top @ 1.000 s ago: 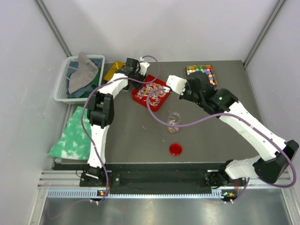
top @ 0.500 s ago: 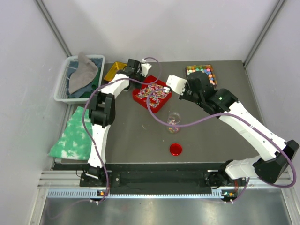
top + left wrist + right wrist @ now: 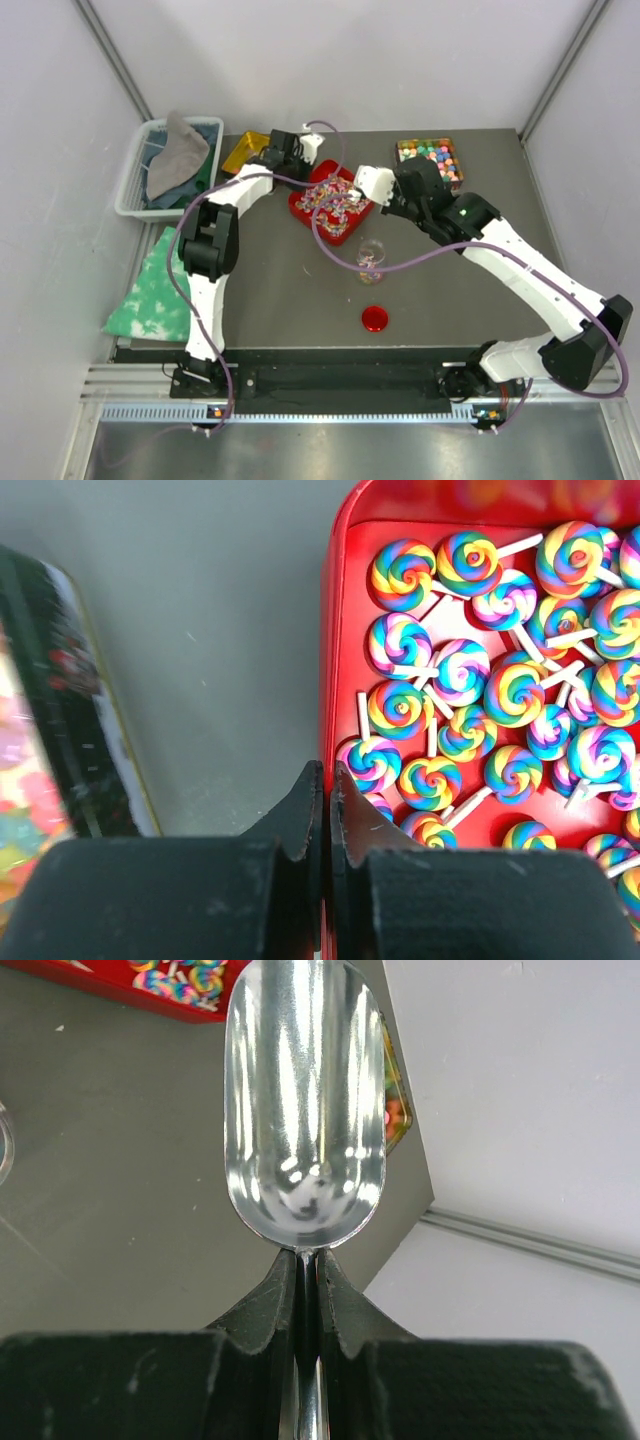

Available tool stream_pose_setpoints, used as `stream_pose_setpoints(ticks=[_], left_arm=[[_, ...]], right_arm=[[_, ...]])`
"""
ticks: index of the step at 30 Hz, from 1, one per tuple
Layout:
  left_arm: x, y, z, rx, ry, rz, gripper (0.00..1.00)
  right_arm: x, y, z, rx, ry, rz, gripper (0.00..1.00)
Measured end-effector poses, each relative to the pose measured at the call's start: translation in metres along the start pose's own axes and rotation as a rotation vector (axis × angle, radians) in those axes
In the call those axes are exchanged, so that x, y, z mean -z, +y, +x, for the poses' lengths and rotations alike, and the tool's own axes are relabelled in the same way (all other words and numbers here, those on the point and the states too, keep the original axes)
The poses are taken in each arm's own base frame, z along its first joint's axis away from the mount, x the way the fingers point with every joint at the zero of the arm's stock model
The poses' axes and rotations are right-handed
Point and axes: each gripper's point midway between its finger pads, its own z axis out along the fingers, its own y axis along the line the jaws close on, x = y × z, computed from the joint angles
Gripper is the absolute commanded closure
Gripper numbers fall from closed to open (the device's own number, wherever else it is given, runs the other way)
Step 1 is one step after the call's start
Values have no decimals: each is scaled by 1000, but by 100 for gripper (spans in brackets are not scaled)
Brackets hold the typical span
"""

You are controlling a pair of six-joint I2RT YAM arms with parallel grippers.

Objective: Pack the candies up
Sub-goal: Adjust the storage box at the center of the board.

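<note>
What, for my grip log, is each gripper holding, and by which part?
Right gripper: metal scoop, by its handle behind the bowl. Left gripper: shut at the red tray rim; hold uncertain.

I have bare grey tabletop (image 3: 270,270) open at 7 o'clock of the red plastic lollipop tray (image 3: 340,610). At 5 o'clock a clear glass jar (image 3: 371,255) and a looping purple cable (image 3: 400,268) block; the right gripper (image 3: 308,1260) with its shiny steel scoop (image 3: 305,1100) overhangs the 3 o'clock side.

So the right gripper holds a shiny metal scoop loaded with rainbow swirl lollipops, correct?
No: the right gripper does hold the shiny metal scoop, but its bowl is empty, bare metal in the right wrist view. The rainbow swirl lollipops lie in the red rectangular tray.
</note>
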Motion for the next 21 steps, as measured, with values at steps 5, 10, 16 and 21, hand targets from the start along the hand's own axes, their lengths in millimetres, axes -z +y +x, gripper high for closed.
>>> stream_pose_setpoints(ticks=[5,10,16,21], left_arm=[[35,-4,-45,26,-128,-29,100],[79,-2,-87,24,-270,-83,100],[100,7,-95,55,-335,-164,100],[93,21,-73,49,-298,-284,100]], right_arm=[[-5,-5,1,5,9,27,100],[-10,-7,6,21,29,54,100],[-12,-17,13,33,55,97,100],[-12,-31,21,24,82,145,100]])
